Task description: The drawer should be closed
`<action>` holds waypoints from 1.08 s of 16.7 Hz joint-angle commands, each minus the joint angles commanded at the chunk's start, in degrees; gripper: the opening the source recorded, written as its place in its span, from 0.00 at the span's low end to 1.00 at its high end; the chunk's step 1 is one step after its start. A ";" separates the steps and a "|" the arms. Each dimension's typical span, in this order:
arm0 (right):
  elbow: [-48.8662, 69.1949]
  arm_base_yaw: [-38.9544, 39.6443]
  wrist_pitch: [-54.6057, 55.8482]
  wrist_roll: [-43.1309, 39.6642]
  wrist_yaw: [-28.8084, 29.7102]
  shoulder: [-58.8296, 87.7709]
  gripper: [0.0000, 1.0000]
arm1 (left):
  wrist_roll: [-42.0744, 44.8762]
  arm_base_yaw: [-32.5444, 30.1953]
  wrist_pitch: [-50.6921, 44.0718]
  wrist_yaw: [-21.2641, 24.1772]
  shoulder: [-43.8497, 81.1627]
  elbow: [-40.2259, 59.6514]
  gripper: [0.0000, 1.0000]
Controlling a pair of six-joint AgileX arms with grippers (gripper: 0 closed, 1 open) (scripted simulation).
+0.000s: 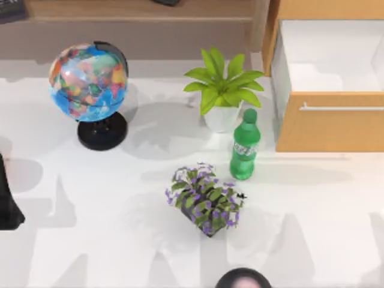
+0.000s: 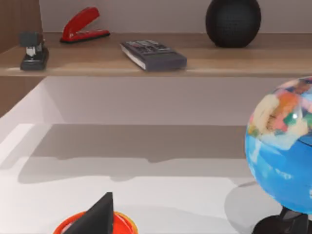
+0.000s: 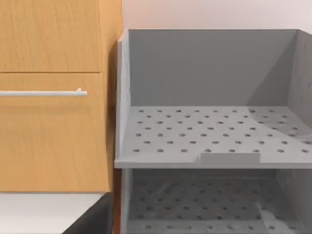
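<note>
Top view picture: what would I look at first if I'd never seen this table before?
Probably the bright blue globe on its black stand at the table's left. Next, the open drawer at the right, pulled out so its white inside shows behind the tan front. Between them stand a leafy green plant, a green bottle and a pot of purple flowers.

A brown wooden shelf [image 2: 195, 66] runs across the back wall. On it sit a small black-and-grey stapler [image 2: 33, 51], a red stapler [image 2: 84, 25], a flat dark grey calculator [image 2: 152, 54] lying at an angle, and a round black textured ball [image 2: 233, 22]. Below, on the white table [image 2: 146, 195], stands a blue multicoloured globe [image 2: 282, 151] on its black base [image 2: 285, 225]. Nearest the camera, a black pointed piece [image 2: 95, 217] rises in front of a red-and-yellow round object [image 2: 119, 225].
</note>
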 joint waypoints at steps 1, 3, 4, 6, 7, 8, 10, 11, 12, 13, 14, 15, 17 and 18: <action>0.58 -0.80 0.37 0.04 -0.79 0.89 1.00 | 0.00 0.00 0.00 0.00 0.00 0.00 1.00; 0.77 -1.07 0.49 0.05 -1.05 1.18 1.00 | 0.00 0.00 0.00 0.00 0.00 0.00 1.00; 0.77 -1.07 0.49 0.05 -1.05 1.18 1.00 | 0.00 0.00 0.00 0.00 0.00 0.00 1.00; 0.54 -0.85 0.38 0.02 -0.90 0.98 1.00 | 0.00 0.00 0.00 0.00 0.00 0.00 1.00; 0.54 -0.85 0.38 0.02 -0.90 0.98 1.00 | 0.00 0.00 0.00 0.00 0.00 0.00 1.00; 0.28 -0.37 0.90 -0.50 -0.60 1.24 1.00 | 0.00 0.00 0.00 0.00 0.00 0.00 1.00; -1.10 2.06 3.47 -3.19 1.04 2.67 1.00 | 0.00 0.00 0.00 0.00 0.00 0.00 1.00; -2.17 3.90 5.42 -5.28 2.35 3.85 1.00 | 0.00 0.00 0.00 0.00 0.00 0.00 1.00; -3.47 6.08 7.73 -7.81 3.98 5.33 1.00 | 0.00 0.00 0.00 0.00 0.00 0.00 1.00; -4.95 8.55 10.36 -10.73 5.90 7.08 1.00 | 0.00 0.00 0.00 0.00 0.00 0.00 1.00; -6.58 11.27 13.26 -14.00 8.10 9.09 1.00 | 0.00 0.00 0.00 0.00 0.00 0.00 1.00; -8.31 14.20 16.39 -17.57 10.54 11.33 1.00 | 0.00 0.00 0.00 0.00 0.00 0.00 1.00; -11.87 20.50 23.21 -25.46 16.06 16.38 1.00 | 0.00 0.00 0.00 0.00 0.00 0.00 1.00; -13.61 23.79 26.85 -29.70 19.10 19.13 1.00 | 0.00 0.00 0.00 0.00 0.00 0.00 1.00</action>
